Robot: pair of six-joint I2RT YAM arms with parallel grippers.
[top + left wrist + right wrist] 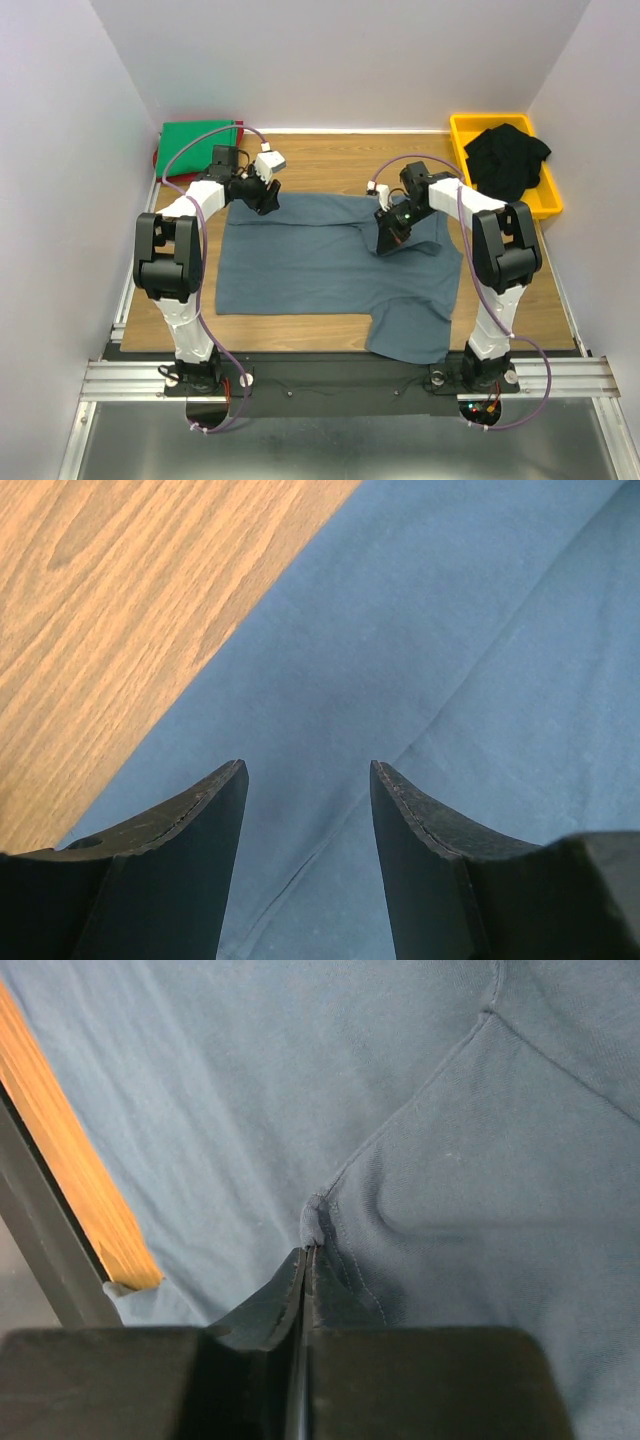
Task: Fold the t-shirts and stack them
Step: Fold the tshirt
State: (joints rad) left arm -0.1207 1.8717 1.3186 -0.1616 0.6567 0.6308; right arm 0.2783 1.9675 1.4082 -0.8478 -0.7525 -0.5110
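Note:
The slate blue-grey t-shirt (pixel 320 265) lies spread on the wooden table, with a part hanging over the near edge at the right. My left gripper (pixel 268 203) is open above the shirt's far left corner; its open jaws frame a seam in the cloth (pixel 400 660). My right gripper (pixel 388 238) is shut on a pinched fold of the same shirt (pixel 450 1160) at its hemmed edge. A green t-shirt (pixel 198 140) lies folded on a red t-shirt (pixel 160 160) at the far left. A black t-shirt (pixel 510 158) lies crumpled in the yellow bin.
The yellow plastic bin (pixel 462 132) stands at the far right corner. White walls close in the table on three sides. Bare wood (pixel 120 590) shows past the shirt's edge. A metal rail (pixel 340 375) runs along the near edge.

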